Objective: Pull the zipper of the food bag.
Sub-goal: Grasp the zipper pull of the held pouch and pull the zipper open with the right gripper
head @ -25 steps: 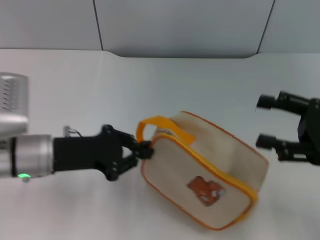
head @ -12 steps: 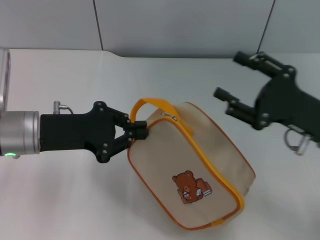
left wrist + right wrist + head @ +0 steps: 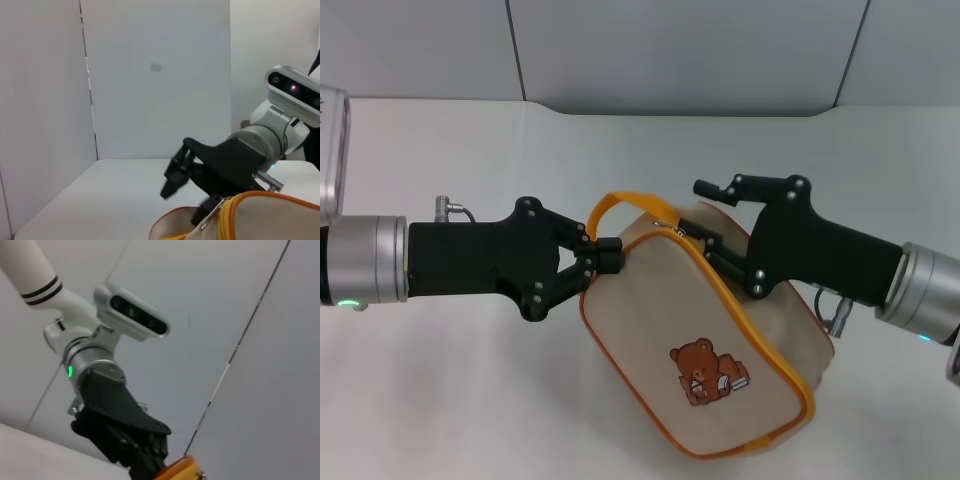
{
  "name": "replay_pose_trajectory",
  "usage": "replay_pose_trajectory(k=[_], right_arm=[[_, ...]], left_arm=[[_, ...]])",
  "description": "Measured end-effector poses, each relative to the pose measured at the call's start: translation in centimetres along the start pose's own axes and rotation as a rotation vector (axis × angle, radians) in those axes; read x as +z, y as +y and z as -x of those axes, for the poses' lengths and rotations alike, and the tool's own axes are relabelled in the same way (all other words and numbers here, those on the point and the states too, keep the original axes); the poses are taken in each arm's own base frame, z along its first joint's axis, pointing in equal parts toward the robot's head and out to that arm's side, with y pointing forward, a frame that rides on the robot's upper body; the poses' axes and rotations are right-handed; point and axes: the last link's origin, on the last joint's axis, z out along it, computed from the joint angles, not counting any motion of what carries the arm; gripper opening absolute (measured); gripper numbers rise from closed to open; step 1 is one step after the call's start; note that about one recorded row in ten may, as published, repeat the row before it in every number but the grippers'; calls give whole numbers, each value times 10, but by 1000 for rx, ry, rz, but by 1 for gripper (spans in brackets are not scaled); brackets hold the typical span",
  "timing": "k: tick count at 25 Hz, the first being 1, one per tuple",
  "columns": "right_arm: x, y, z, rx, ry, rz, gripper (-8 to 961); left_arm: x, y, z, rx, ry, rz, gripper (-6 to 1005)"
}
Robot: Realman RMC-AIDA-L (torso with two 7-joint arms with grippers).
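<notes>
The food bag [image 3: 650, 320], beige with orange piping and a brown bear print, is held tilted above the white table. Its orange strap handle [image 3: 620, 204] arches over its upper left end. The zipper [image 3: 740, 310] runs along the top edge, with its small silver pull [image 3: 672, 229] near the upper left corner; the pull also shows in the left wrist view [image 3: 212, 216]. My left gripper [image 3: 608, 255] is shut on the bag's left end. My right gripper [image 3: 705, 218] is open, its fingers straddling the bag's top just right of the pull.
The white table [image 3: 470, 150] stretches out on all sides, with a grey panelled wall [image 3: 680, 50] behind it. The left wrist view shows the right gripper [image 3: 172, 175] above the bag [image 3: 270, 215]. The right wrist view shows the left gripper [image 3: 147, 460].
My right gripper has swung in from the right and down to the bag's top beside the zipper pull. My left gripper keeps its hold, and the bag has shifted slightly.
</notes>
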Motion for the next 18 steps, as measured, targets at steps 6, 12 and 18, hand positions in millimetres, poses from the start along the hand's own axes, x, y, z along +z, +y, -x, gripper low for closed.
replay_pose_trajectory(k=[6, 12, 18], right_arm=[[4, 7, 1, -9, -2, 63, 332], [6, 13, 2, -6, -11, 97, 333], [0, 14, 6, -14, -41, 84, 333]], left_arm=[[1, -2, -2, 3, -1, 0, 55], [3, -3, -3, 2, -2, 0, 52], [-1, -2, 0, -10, 2, -16, 49]])
